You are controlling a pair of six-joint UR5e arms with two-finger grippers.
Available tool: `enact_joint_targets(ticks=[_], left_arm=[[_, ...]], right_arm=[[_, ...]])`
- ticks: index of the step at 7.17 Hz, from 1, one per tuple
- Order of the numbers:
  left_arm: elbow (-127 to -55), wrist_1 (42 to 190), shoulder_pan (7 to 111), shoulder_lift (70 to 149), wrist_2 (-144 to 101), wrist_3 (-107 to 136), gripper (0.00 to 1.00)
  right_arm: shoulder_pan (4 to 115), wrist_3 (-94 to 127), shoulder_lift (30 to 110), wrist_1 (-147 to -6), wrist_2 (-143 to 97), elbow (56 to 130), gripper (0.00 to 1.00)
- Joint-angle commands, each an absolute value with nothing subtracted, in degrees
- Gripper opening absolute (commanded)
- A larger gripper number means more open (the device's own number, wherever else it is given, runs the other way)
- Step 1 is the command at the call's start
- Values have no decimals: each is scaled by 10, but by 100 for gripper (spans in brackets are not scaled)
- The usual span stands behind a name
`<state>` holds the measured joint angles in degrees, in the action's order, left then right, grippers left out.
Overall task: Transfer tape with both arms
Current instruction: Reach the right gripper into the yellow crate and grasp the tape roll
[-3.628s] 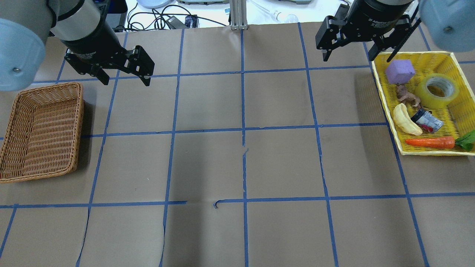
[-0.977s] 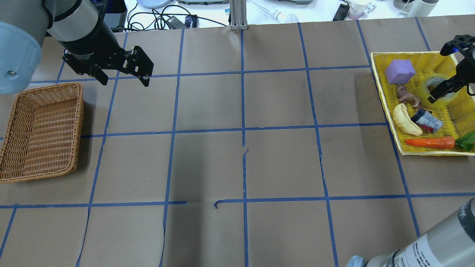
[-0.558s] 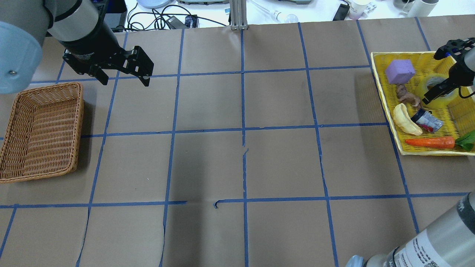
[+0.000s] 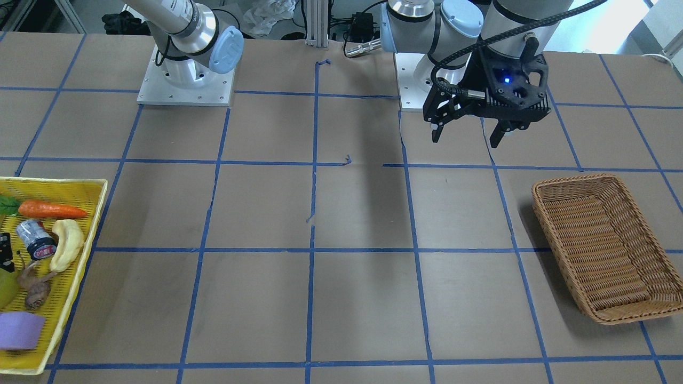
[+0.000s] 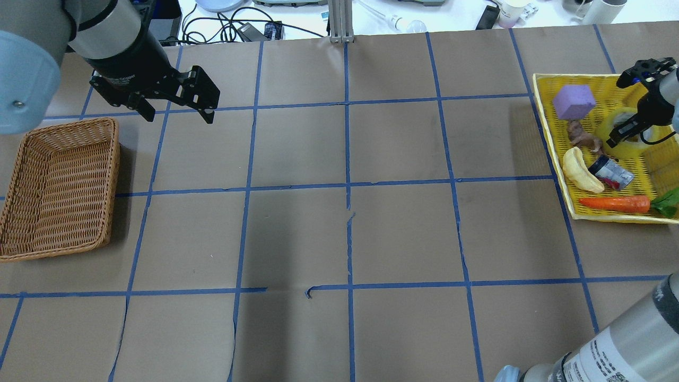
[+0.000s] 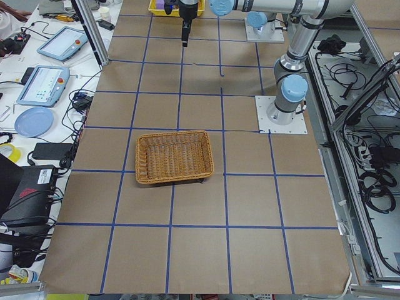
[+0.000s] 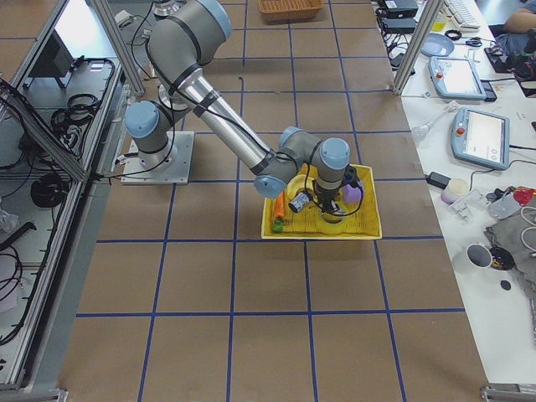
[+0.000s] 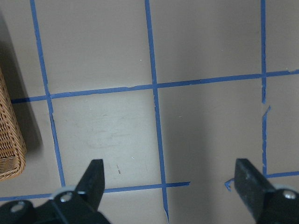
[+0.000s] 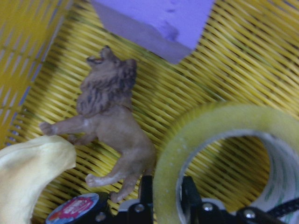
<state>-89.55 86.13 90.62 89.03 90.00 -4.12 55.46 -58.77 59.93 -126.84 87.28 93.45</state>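
The tape (image 9: 219,122) is being closed on by the right pincer (image 9: 167,196) in the crowded tray (image 5: 615,218); the left pincer (image 4: 466,140) is spread, clear of the basket's (image 4: 573,180) edge.

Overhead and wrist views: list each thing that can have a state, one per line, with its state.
tape: in the tray, its wall between the right gripper's fingers, not yet pinched
right gripper: closing on the tape
left gripper: open, empty
basket: empty
tray: holding the tape and other things
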Motion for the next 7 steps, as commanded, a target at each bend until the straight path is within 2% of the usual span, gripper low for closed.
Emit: enact_joint_targets(ticks=[1, 4, 7], left_arm=[[-894, 861, 906, 888, 899, -41, 100], [-895, 861, 906, 888, 900, -42, 100], [-894, 862, 905, 886, 901, -43, 100]], right_arm=[[562, -583, 609, -1270, 873, 929, 0], [675, -549, 680, -1261, 931, 920, 0], [846, -272, 689, -1260, 986, 921, 0]])
